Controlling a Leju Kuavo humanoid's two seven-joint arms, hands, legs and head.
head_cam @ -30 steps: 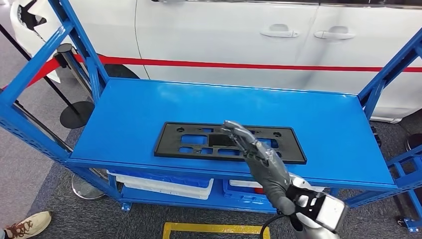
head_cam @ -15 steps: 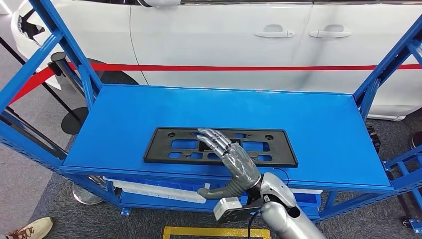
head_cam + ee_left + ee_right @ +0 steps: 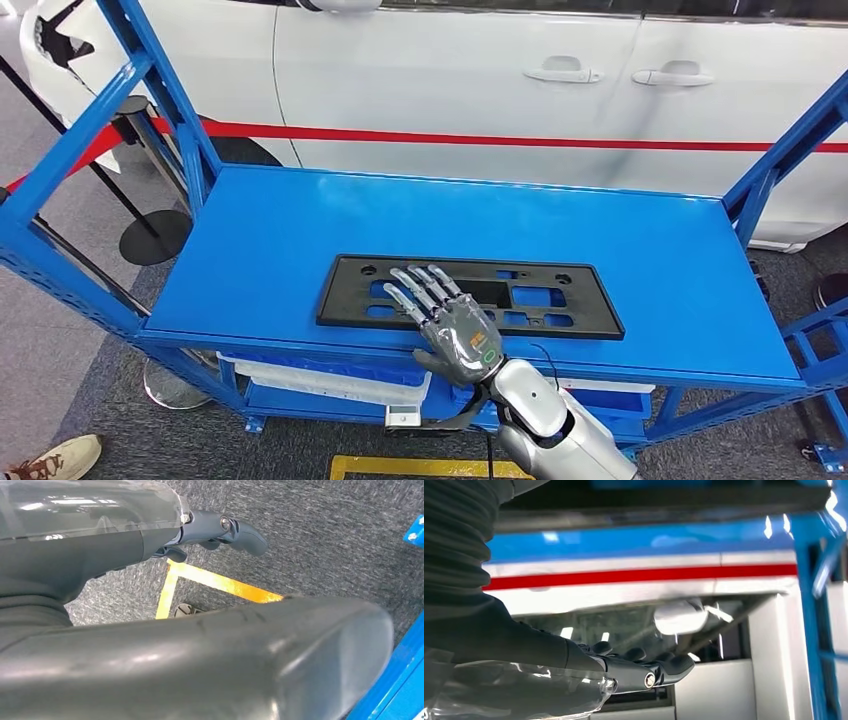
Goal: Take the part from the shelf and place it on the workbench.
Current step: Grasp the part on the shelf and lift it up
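A flat black plastic part with several cut-outs lies on the top of the blue shelf, near its front edge. My right hand reaches up from below the front edge, its fingers spread and straight over the part's left-middle section, holding nothing. In the right wrist view the right hand is stretched out flat with nothing in it. My left hand hangs over the grey carpet, fingers loosely extended and empty.
A white car with a red barrier belt stretched in front of it stands close behind the shelf. Blue uprights frame both ends. White and blue bins sit on the lower level. A stanchion base, yellow floor tape and a person's shoe lie around.
The view has shifted a little. My right hand has drawn back toward the shelf's front edge and rolled at the wrist; its fingers now lie over the part's near left-middle. The part has not moved.
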